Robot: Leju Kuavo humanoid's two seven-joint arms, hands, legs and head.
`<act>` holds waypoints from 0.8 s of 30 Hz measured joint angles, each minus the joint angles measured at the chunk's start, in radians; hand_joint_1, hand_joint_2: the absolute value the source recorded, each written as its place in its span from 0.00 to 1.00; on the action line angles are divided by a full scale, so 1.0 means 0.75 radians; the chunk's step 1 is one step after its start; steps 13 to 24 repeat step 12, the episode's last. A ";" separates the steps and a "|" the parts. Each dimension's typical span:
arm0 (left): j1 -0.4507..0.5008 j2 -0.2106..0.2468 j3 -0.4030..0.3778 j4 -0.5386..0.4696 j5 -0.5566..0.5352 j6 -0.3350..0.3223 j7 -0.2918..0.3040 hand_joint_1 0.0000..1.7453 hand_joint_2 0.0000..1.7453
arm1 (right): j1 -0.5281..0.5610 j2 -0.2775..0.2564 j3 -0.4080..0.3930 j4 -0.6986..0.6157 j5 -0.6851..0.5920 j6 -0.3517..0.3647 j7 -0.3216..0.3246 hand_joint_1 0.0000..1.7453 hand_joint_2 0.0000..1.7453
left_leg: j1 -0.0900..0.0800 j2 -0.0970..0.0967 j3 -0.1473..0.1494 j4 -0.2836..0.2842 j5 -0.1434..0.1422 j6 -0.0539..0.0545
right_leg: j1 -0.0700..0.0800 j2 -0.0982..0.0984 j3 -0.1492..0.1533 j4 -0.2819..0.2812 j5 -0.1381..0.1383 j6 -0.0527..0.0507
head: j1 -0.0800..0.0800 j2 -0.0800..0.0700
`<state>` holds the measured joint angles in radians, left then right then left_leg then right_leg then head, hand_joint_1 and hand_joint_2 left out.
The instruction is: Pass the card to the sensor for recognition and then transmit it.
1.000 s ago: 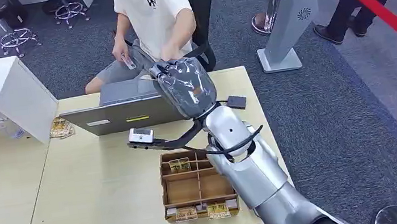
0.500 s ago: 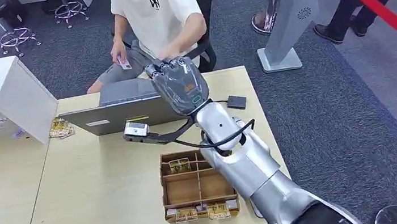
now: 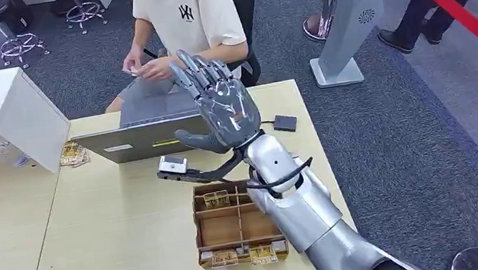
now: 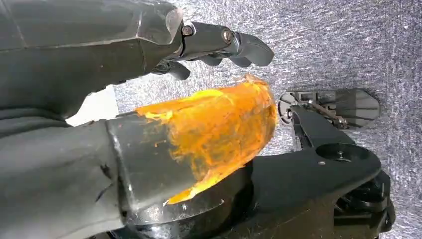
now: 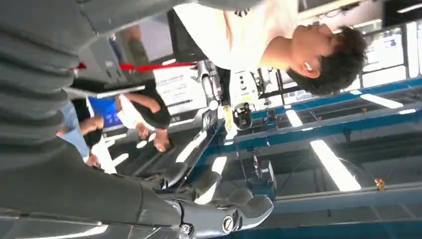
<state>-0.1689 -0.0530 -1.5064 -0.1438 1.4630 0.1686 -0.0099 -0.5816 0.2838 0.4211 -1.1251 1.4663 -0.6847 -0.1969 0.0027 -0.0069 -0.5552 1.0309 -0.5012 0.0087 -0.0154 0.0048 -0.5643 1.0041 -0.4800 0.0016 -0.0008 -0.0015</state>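
Resting in the person's hands [image 3: 145, 67], small pale card [image 3: 130, 70]; right hand [image 3: 219, 106] splayed, empty

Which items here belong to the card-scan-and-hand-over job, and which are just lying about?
Job: right hand, open and raised; card in the person's hands; sensor on its stand; divided card box.
Lying about: laptop, small black device, white cabinet.

Right hand [image 3: 219, 106] is raised over the laptop [image 3: 147, 136], fingers spread, nothing held; left hand [image 4: 219, 42] is seen fully open.

Matt wood table [image 3: 118, 239]; cardboard tray [image 3: 201, 230]; glossy silver arm [image 3: 304, 213]
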 joint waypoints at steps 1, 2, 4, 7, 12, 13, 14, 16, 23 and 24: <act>0.004 0.000 0.000 0.000 0.006 0.002 -0.002 0.00 0.00 | 0.037 0.000 -0.006 -0.049 -0.059 0.013 -0.029 0.00 0.00 | 0.000 0.000 0.000 0.000 0.000 0.000 | 0.000 0.000 0.000 0.000 0.000 0.000 | -0.001 0.000; 0.009 0.000 0.000 0.000 0.014 0.006 -0.003 0.00 0.00 | 0.081 0.000 -0.011 -0.111 -0.176 0.051 -0.077 0.00 0.00 | 0.000 0.000 0.000 0.000 -0.001 -0.001 | 0.000 0.000 0.000 0.000 0.000 0.000 | 0.000 0.000; 0.016 -0.001 0.001 0.000 0.035 0.019 -0.003 0.00 0.00 | 0.161 0.001 -0.014 -0.221 -0.513 0.178 -0.190 0.00 0.00 | 0.000 0.000 0.000 0.000 -0.001 -0.001 | 0.000 0.000 -0.001 0.000 0.000 0.000 | -0.001 0.000; 0.021 0.000 0.003 0.000 0.047 0.032 -0.003 0.00 0.00 | 0.302 0.001 -0.018 -0.421 -0.982 0.471 -0.320 0.00 0.00 | 0.000 0.000 -0.001 0.000 -0.001 -0.001 | 0.000 0.000 -0.001 0.000 -0.002 0.000 | -0.001 0.000; 0.028 0.001 0.014 0.000 0.050 0.039 -0.003 0.00 0.00 | 0.468 -0.007 -0.039 -0.640 -1.367 0.801 -0.402 0.00 0.00 | 0.000 0.001 -0.001 0.000 -0.002 -0.001 | 0.000 0.000 -0.001 0.000 -0.002 0.000 | 0.000 0.000; 0.028 0.001 0.014 0.000 0.050 0.039 -0.003 0.00 0.00 | 0.468 -0.007 -0.039 -0.640 -1.367 0.801 -0.402 0.00 0.00 | 0.000 0.001 -0.001 0.000 -0.002 -0.001 | 0.000 0.000 -0.001 0.000 -0.002 0.000 | 0.000 0.000; 0.028 0.001 0.014 0.000 0.050 0.039 -0.003 0.00 0.00 | 0.468 -0.007 -0.039 -0.640 -1.367 0.801 -0.402 0.00 0.00 | 0.000 0.001 -0.001 0.000 -0.002 -0.001 | 0.000 0.000 -0.001 0.000 -0.002 0.000 | 0.000 0.000; 0.028 0.001 0.014 0.000 0.050 0.039 -0.003 0.00 0.00 | 0.468 -0.007 -0.039 -0.640 -1.367 0.801 -0.402 0.00 0.00 | 0.000 0.001 -0.001 0.000 -0.002 -0.001 | 0.000 0.000 -0.001 0.000 -0.002 0.000 | 0.000 0.000; 0.028 0.001 0.014 0.000 0.050 0.039 -0.003 0.00 0.00 | 0.468 -0.007 -0.039 -0.640 -1.367 0.801 -0.402 0.00 0.00 | 0.000 0.001 -0.001 0.000 -0.002 -0.001 | 0.000 0.000 -0.001 0.000 -0.002 0.000 | 0.000 0.000; 0.028 0.001 0.014 0.000 0.050 0.039 -0.003 0.00 0.00 | 0.468 -0.007 -0.039 -0.640 -1.367 0.801 -0.402 0.00 0.00 | 0.000 0.001 -0.001 0.000 -0.002 -0.001 | 0.000 0.000 -0.001 0.000 -0.002 0.000 | 0.000 0.000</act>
